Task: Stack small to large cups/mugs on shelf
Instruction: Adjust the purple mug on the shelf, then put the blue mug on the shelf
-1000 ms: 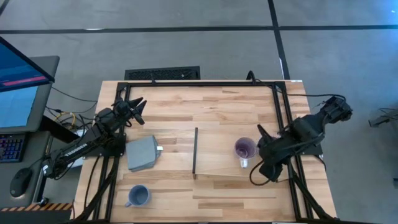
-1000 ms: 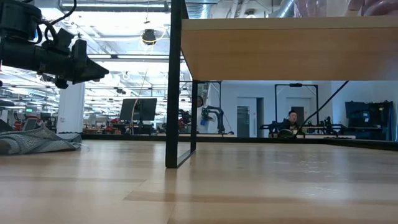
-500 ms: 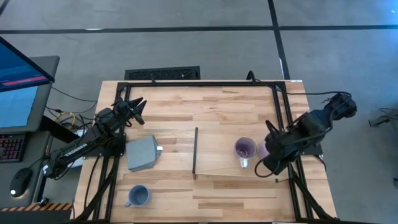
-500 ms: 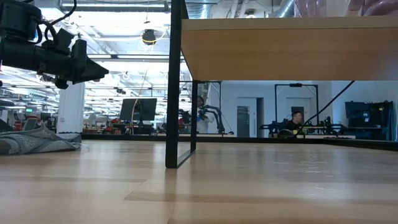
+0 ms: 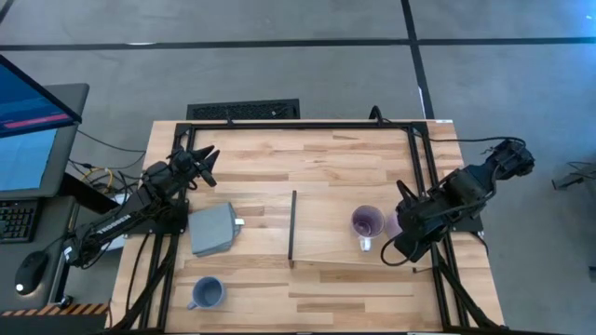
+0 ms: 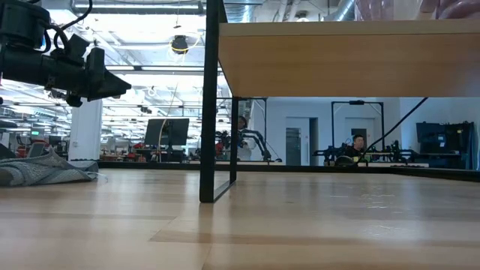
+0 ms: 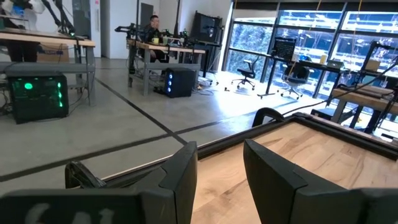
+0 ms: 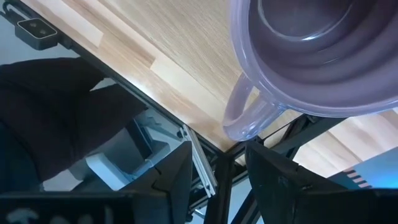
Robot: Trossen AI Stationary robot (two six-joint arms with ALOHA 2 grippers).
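Two lavender mugs stand on the raised light-wood shelf [image 5: 326, 186]. One mug [image 5: 366, 223] shows fully. The other mug [image 5: 393, 223] [image 8: 317, 56] stands near the shelf's right edge, half hidden under my right gripper [image 5: 400, 216] [image 8: 217, 149]. That gripper points steeply down and is open, with the mug's handle [image 8: 247, 115] just beyond its fingertips. A blue-grey mug [image 5: 207, 293] sits upright on the tabletop near the front left. My left gripper [image 5: 207, 160] [image 7: 221, 149] hangs open and level over the table's far left.
A rumpled grey cloth lies on the tabletop left of the shelf's black strip [image 5: 291, 226]. In the low view the shelf [image 6: 345, 60] stands on a black leg [image 6: 210, 112]. People sit at desks in the room beyond the table.
My right gripper has moved a little toward the table's right edge and rolled slightly, then stopped. The move uncovered part of the second lavender mug beside the first. Neither mug has shifted.
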